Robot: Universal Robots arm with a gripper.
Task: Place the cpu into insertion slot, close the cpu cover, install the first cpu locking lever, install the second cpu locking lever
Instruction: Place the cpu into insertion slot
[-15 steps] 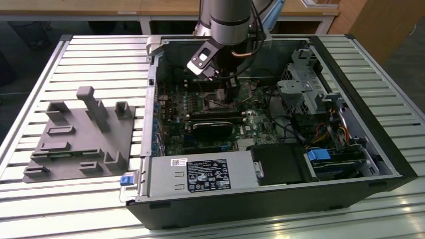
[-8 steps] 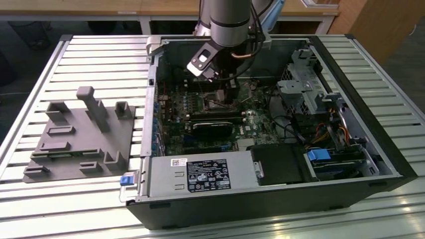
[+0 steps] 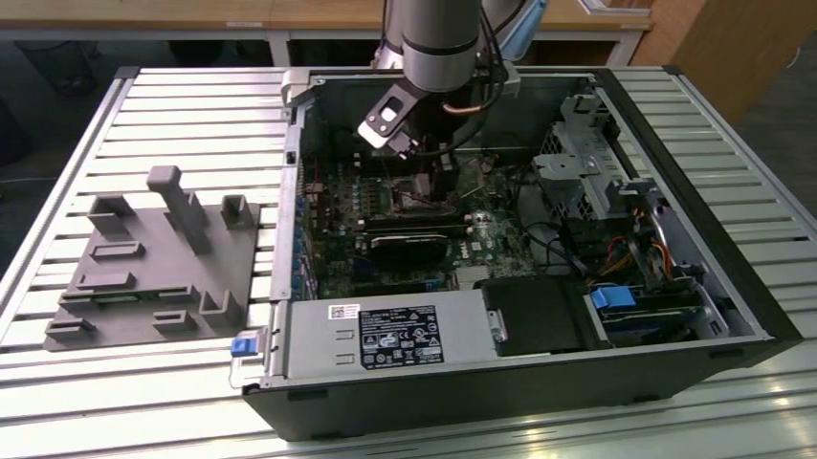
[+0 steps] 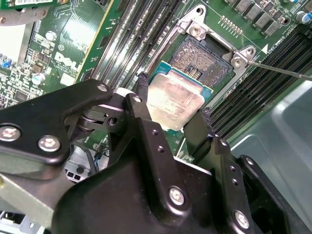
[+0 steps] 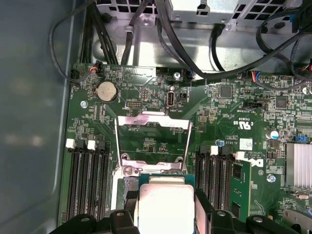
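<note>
The pincer is clenched on two edges of the cpu, holding it flat just above the open insertion slot, toward 11 o'clock inside the computer case in the exterior view, with the cpu cover flipped up behind.

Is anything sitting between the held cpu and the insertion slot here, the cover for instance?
Nothing visible does. The gripper is shut on the cpu right by the bare insertion slot. In the first wrist view the cpu cover stands swung open, off the slot.
</note>
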